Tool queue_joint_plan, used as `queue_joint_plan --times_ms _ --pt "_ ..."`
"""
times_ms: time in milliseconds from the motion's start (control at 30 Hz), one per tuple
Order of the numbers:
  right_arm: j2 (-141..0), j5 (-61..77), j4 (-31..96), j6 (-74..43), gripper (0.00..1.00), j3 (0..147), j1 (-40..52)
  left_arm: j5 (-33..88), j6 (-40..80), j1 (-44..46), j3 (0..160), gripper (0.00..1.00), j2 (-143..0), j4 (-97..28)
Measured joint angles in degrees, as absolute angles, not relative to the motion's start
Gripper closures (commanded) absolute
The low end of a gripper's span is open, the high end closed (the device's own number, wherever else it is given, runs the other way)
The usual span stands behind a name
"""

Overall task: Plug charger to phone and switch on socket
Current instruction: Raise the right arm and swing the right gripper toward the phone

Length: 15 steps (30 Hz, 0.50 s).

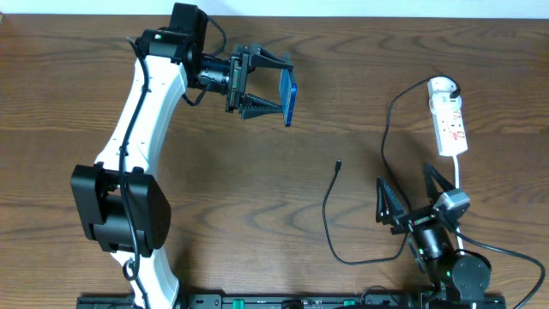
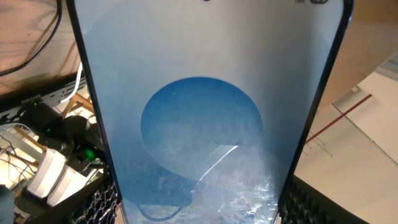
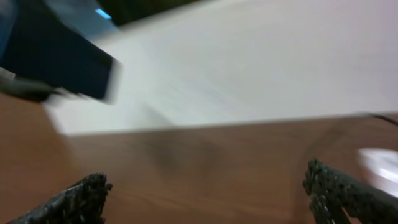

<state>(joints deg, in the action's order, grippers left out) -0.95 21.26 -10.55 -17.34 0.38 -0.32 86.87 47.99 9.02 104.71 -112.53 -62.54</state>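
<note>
Phone [image 1: 289, 94] pinched aloft in left gripper [image 1: 279, 86]; charger's phone end lying loose at centre, unplugged; right gripper [image 1: 410, 196] spread, empty; socket [image 1: 449, 120] far right, seemingly unswitched: both steps outstanding.

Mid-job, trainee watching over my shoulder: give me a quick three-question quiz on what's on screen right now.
1. True or false: the phone lies flat on the table.
2. Which gripper is open and empty? A) left gripper B) right gripper
3. Fill in: the charger has its plug tip lying loose on the ____.
Key: 1 false, the left gripper holds it; 2 B; 3 table.
</note>
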Motion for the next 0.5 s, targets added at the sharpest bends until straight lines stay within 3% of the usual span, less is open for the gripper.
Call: queue_joint_plan --times_ms 133,267,367,500 --pt "-1.0 25.6 -23.2 -24.1 0.01 0.4 -0.3 86.9 48.0 9.0 104.7 0.39 -112.5 -62.5" --pt "-1.0 26.9 -24.6 -25.7 0.01 0.8 -0.3 86.9 48.0 9.0 104.7 0.39 -112.5 -62.6" --pt "-1.1 27.3 -19.4 -24.0 0.01 3.2 -0.3 86.9 48.0 9.0 104.7 0.39 -112.5 -62.6" --pt "-4.1 25.1 -2.0 -15.8 0.01 10.6 -0.3 86.9 48.0 9.0 104.7 0.39 -112.5 -62.6"
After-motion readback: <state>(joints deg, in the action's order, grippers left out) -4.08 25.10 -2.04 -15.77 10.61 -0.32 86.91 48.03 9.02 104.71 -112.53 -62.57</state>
